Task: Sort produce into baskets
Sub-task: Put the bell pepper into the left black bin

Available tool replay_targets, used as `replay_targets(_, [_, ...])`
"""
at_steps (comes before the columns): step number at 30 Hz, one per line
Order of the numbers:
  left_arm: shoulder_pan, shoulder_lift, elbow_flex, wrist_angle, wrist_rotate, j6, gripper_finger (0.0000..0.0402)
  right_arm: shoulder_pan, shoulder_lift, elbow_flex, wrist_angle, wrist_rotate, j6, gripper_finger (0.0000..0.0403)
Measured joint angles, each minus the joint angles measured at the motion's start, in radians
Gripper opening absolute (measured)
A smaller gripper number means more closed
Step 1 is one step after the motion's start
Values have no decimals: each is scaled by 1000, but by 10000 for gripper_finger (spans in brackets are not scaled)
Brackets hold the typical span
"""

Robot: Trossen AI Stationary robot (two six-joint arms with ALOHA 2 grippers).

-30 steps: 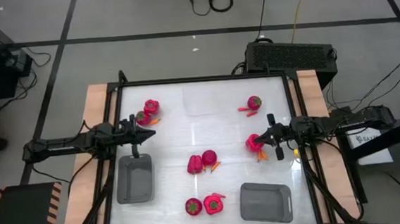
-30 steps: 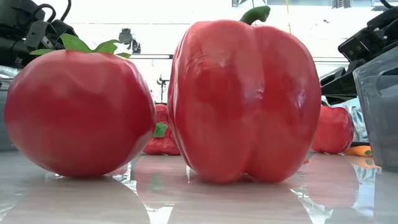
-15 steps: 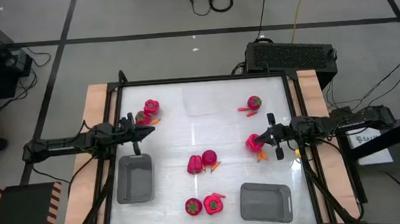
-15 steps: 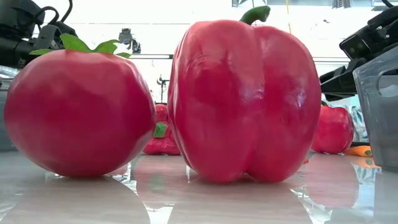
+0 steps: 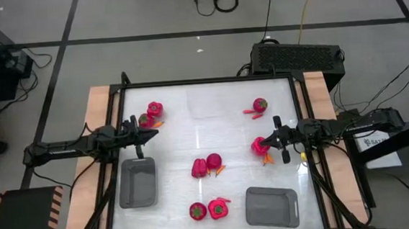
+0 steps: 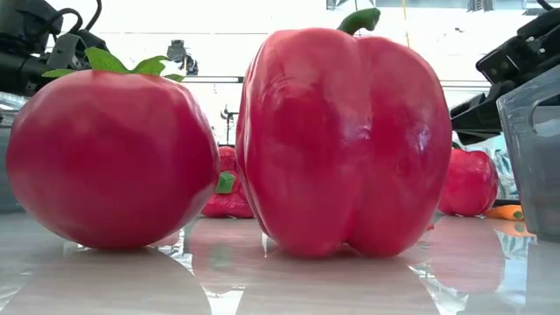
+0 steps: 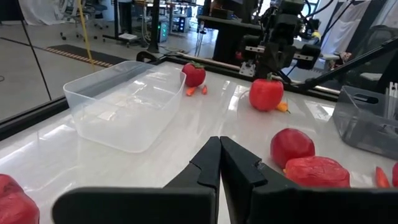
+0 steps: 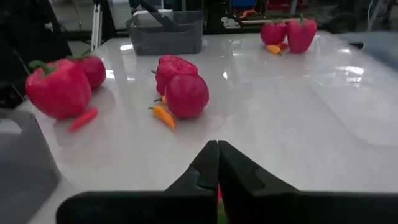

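Note:
Red toy produce lies in pairs on the white table: a tomato [image 6: 114, 157] and a pepper [image 6: 350, 140] at the near edge, a pair in the middle [image 5: 206, 165], and a pair at the far left [image 5: 150, 114]. A lone tomato [image 5: 260, 105] sits at the far right. My left gripper [image 5: 154, 135] is shut and empty, beyond the left grey bin [image 5: 138, 181]. My right gripper [image 5: 269, 143] is shut, right beside a red pepper [image 5: 258, 147] at the table's right. A second grey bin [image 5: 271, 205] stands near right. The clear tray [image 7: 124, 102] sits at the far middle. My right gripper's shut fingers lie at the right side of the red pepper [image 5: 260, 145], coming level from the table's right. A sliver of red [image 8: 218, 194] shows under the fingers in the right wrist view. I cannot tell whether they touch it.
Small orange pieces lie by the right pepper [image 5: 267, 158], by the middle pair [image 8: 163, 116] and by the far-left pair [image 5: 158, 123]. A small red piece [image 5: 251, 112] lies by the lone tomato. A black perforated box [image 5: 296, 54] stands behind the table's far right corner.

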Motion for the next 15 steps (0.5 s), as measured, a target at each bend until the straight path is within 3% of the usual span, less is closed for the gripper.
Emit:
replay_targets(8, [0,0,0,3,-9,0,13,4,0,0,20,-5,119,4])
replay_targets(15, [0,0,0,-6,-16,0,13,4,2,40,153,-5,173,45])
